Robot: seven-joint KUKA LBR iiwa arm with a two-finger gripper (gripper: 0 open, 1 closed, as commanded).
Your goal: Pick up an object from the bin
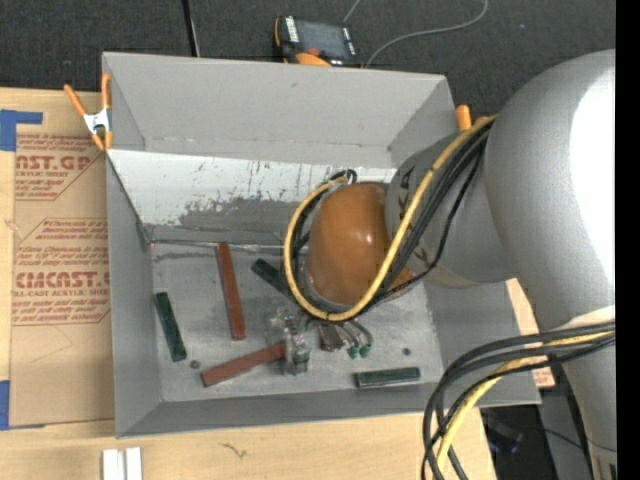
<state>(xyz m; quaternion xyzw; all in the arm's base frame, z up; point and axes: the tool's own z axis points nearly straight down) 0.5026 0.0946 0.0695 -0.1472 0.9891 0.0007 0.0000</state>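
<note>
Our gripper (294, 348) sits at one end of the red-brown stick (240, 365) nr the front edge of the bin (130, 358); open or closed, we can't tell. We shd centre on it & lift straight

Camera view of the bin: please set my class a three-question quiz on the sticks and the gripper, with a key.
1. True or false: the gripper is over the dark green stick by the left wall.
2. What colour is the stick at the front right of the bin?
3. Which thing lies nearest the gripper? A. the slanted reddish-brown stick; B. the stick at the front right; C. the dark green stick by the left wall.
Key: 1 false; 2 dark green; 3 A.
</note>
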